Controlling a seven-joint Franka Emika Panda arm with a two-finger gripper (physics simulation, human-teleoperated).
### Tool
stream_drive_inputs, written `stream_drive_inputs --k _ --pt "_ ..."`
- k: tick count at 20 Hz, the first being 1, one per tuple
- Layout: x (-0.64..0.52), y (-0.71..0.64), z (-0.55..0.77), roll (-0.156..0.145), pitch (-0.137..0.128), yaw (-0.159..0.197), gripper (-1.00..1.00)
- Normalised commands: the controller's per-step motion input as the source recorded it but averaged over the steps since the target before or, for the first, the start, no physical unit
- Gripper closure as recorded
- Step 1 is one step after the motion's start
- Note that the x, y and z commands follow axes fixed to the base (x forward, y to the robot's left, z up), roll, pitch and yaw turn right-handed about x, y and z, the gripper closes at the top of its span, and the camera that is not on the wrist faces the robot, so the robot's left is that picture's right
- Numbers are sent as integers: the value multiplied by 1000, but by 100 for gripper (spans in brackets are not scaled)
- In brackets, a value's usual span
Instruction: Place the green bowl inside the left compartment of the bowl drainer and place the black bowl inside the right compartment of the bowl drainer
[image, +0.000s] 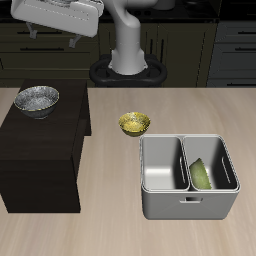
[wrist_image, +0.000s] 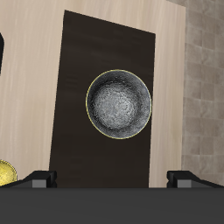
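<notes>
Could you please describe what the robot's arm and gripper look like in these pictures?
The arm is glossy white with rounded segments, rising from a dark round base. The gripper has a pale grey, boxy body in the exterior view; the wrist view shows two dark grey, blocky fingers. No cables or markings are visible.

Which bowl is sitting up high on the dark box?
The black bowl, the big speckled silvery one. The small yellow bowl sits on the table, and the green bowl lies tilted inside the bowl drainer.

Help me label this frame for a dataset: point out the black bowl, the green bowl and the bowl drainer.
black bowl (wrist_image: 119, 104): wrist view, centre of its speckled inside.
green bowl (image: 202, 174): exterior view, its olive side, leaning in a well.
bowl drainer (image: 187, 207): exterior view, front wall below the handle slot.
</notes>
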Motion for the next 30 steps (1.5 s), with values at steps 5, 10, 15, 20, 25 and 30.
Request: stream_drive_inputs --k 5,10,15,20,25,30 --pt "265 -52 -122 -19 24 7 -100" --pt "171 -36 -125 -26 19 -37 -100" --pt "197 126 -300 15 49 -35 -100" --pt "122 76 -252 3 27 0 -100" --pt "100 65 -287 11 29 -14 -100" --pt "50 -28 -210 0 21 -8 -100"
